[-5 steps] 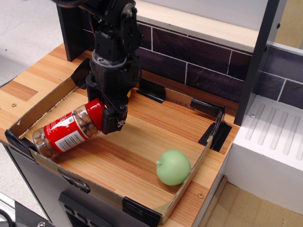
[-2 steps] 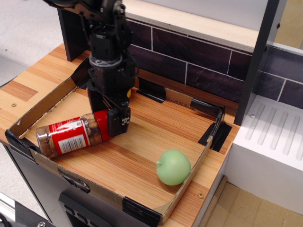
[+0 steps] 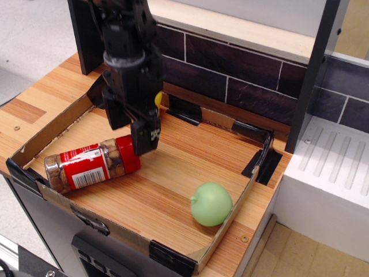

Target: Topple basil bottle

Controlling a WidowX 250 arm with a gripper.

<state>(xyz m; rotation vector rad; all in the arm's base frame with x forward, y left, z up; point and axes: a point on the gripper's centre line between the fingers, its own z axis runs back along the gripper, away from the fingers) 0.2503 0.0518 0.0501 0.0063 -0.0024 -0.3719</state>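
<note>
The black robot gripper hangs just above the red cap end of the jar, its two dark fingers spread apart and holding nothing. Below them, toward seven o'clock, the basil bottle, a clear plastic cylindrical spice jar with a wide red screw cap, red-and-white label and brownish contents, lies on its side on the wooden surface, base pointing to nine o'clock near the low cardboard rim, cap to three o'clock. It looks toppled already.

Judging by its look, the jar is light, stiff and smooth-walled; on its side it would roll readily, and the plastic should slip under a loose pinch. The ribbed cap or the labelled mid-body seem the surest places to take hold.

A pale green round fruit sits well apart at four o'clock, beside the rim's right wall. A bit of a yellow thing peeps out behind the gripper at twelve o'clock; what it is I cannot tell. Nothing lies between the fingers and the jar
</note>
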